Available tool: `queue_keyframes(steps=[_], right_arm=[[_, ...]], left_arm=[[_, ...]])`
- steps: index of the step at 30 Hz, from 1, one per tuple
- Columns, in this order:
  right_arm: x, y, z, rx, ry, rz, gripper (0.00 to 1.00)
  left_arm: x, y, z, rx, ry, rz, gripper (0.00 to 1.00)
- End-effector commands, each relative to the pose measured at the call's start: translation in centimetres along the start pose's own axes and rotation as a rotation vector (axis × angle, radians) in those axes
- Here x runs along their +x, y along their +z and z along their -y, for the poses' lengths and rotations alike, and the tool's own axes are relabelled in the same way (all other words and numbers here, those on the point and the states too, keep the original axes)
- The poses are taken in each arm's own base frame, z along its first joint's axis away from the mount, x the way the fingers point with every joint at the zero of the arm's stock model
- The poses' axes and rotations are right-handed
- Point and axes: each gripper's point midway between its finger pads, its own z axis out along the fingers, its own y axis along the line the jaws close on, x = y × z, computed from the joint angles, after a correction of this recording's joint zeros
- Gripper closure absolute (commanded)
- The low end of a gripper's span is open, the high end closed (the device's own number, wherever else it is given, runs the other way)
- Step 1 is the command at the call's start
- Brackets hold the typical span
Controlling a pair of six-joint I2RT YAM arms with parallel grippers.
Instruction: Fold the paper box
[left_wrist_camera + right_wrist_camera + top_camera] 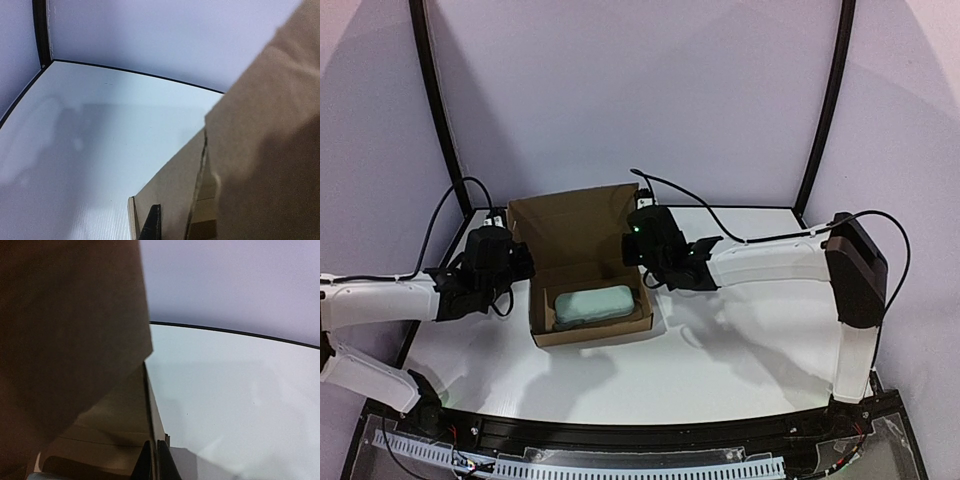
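Observation:
The paper box (582, 300) is brown cardboard and stands in the middle of the table. Its lid flap (575, 225) is upright at the back. A pale grey-green oblong object (593, 305) lies inside. My left gripper (520, 266) is at the box's left wall. In the left wrist view only one dark finger (152, 225) shows, pressed flat against that wall (170, 190); the other is hidden behind the cardboard. My right gripper (643, 268) is shut on the top edge of the right wall (150, 395), one finger on each side, shown in the right wrist view (154, 450).
The white table (740, 350) is bounded by a black border line at the back (740, 207) and pale walls behind. Black cables run from both wrists. A black frame rail (620, 435) lies along the near edge.

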Motion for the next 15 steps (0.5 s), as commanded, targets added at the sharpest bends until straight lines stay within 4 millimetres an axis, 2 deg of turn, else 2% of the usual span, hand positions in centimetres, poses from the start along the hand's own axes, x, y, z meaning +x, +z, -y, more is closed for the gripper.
queue_keyframes(steps=[1, 6, 15], right_arm=[[8.4, -1.2, -2.9, -0.164, -0.137, -0.210, 1.00], [8.7, -1.4, -2.9, -0.181, -0.140, -0.204, 1.00], [10.6, -1.7, -3.2, -0.217, -0.155, -0.187, 1.00]], left_arm=[[6.0, -1.4, 2.9, 0.192, 0.060, -0.183, 0.99], [7.2, -1.9, 2.0, 0.192, 0.079, -0.187, 0.99], [9.1, -2.2, 2.0, 0.202, 0.088, -0.179, 0.99]])
